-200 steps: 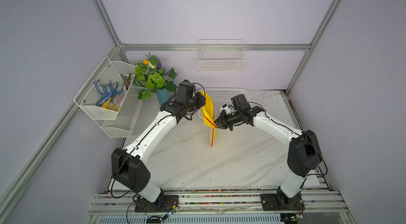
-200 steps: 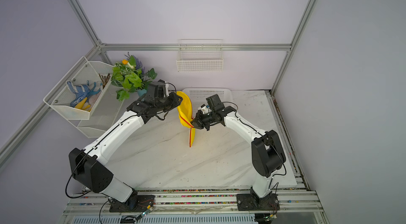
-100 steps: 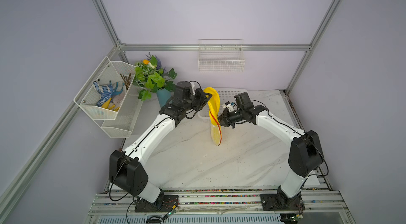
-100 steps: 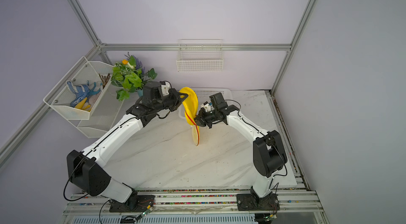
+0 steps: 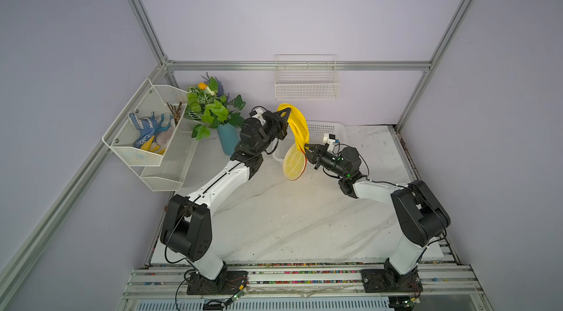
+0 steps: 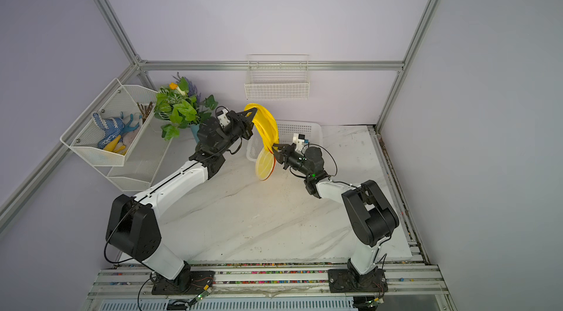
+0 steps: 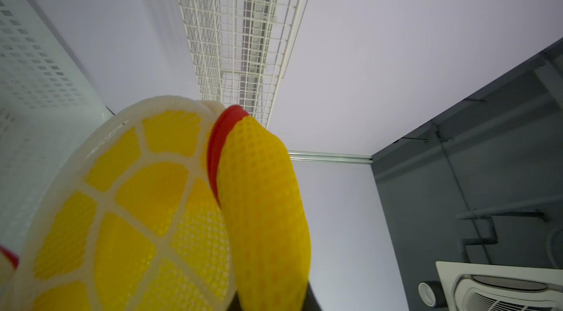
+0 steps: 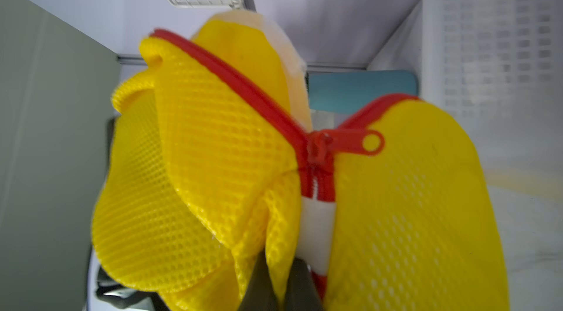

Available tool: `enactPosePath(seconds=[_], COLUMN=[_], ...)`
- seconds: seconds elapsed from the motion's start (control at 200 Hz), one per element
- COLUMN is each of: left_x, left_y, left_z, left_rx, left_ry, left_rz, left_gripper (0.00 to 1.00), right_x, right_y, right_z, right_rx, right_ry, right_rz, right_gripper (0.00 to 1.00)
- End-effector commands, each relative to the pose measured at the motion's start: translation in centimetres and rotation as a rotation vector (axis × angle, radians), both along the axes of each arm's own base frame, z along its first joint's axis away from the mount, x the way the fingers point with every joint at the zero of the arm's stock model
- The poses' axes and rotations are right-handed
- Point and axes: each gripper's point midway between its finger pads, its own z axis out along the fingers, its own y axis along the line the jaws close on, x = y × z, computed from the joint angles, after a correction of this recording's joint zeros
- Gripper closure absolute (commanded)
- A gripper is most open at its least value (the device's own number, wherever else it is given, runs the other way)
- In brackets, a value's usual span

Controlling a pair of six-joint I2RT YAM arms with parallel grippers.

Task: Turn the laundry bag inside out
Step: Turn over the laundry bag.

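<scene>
Two grippers hold the bag [image 5: 299, 127] aloft over the table [image 5: 289, 221], in both top views. From the left we see a wall rack [image 5: 143, 154], a plant [image 5: 213, 108], then the left gripper [image 5: 285, 116], its jaws pressed together on the bag's topmost fold. From there the yellow mesh hangs before the basket [image 5: 324, 129] down to a round ribbed panel [image 7: 122, 218]. Rightmost, the right gripper [image 5: 307, 149] pinches the mesh lower down, just beside the red zipper [image 8: 316, 148], whose two tracks part at the slider.
</scene>
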Motion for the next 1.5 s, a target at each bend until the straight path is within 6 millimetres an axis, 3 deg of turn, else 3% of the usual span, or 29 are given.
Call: enactPosePath(seconds=[0.0, 0.1, 0.12, 0.18, 0.295, 0.475, 0.6, 0.68, 0.855, 0.93, 1.025, 1.075, 1.195, 1.31, 1.475, 1.495], left_x=[-4.1, -5.9, -7.2, -8.5, -10.4, -13.6, -15.0, -16.6, -19.2, -19.2, -18.5, -17.6, -15.9, -13.9, -10.6, -10.2], left_y=[3.2, 3.0, 3.2, 2.5, 1.1, -0.9, -2.4, -3.0, -4.6, -5.0, -5.2, -4.9, -3.5, -1.9, -0.4, -0.3], left_z=[3.2, -0.2, 0.4, -1.3, -3.5, -3.7, -1.9, 0.5, 2.9, 3.0, 2.4, 2.2, 2.5, 2.5, 1.8, 1.7], left_rx=[-0.223, -0.257, -0.272, -0.272, -0.219, -0.059, 0.041, 0.097, 0.253, 0.303, 0.363, 0.378, 0.355, 0.34, 0.336, 0.334], left_ry=[-0.096, -0.033, -0.052, -0.026, -0.014, -0.134, -0.275, -0.396, -0.539, -0.559, -0.554, -0.549, -0.54, -0.513, -0.45, -0.44], left_rz=[0.007, -0.083, -0.11, -0.188, -0.329, -0.534, -0.642, -0.709, -0.847, -0.857, -0.832, -0.79, -0.691, -0.59, -0.452, -0.437], left_gripper=[1.0, 1.0, 1.0, 1.0, 1.0, 1.0, 1.0, 1.0, 1.0, 1.0, 1.0, 1.0, 1.0, 1.0, 1.0, 1.0], right_x=[1.5, 2.1, 2.2, 2.5, 2.8, 1.8, 3.4, 4.6, 5.9, 5.2, 3.7, 3.1, 2.2, 0.4, -3.4, -3.8], right_y=[-5.5, -7.8, -8.2, -8.8, -8.4, -6.8, -6.0, -4.3, -0.1, 1.5, 1.6, 0.7, -3.3, -6.3, -7.2, -7.2], right_z=[3.7, 5.3, 5.7, 6.8, 9.8, 13.8, 11.6, 10.1, 6.4, 5.5, 4.9, 5.1, 5.2, 5.5, 6.7, 6.6], right_rx=[0.286, 0.366, 0.388, 0.449, 0.484, 0.492, 0.397, 0.32, 0.076, -0.045, -0.13, -0.155, -0.203, -0.2, -0.137, -0.133], right_ry=[-0.092, -0.157, -0.172, -0.214, -0.275, -0.365, -0.261, -0.178, -0.011, 0.014, 0.034, 0.034, 0.063, 0.1, 0.123, 0.131], right_rz=[-0.195, -0.273, -0.282, -0.277, -0.195, -0.055, -0.022, 0.038, 0.222, 0.325, 0.382, 0.363, 0.227, 0.137, 0.137, 0.141], right_gripper=[1.0, 1.0, 1.0, 1.0, 1.0, 1.0, 1.0, 1.0, 1.0, 1.0, 1.0, 0.77, 0.55, 0.47, 0.36, 0.3])
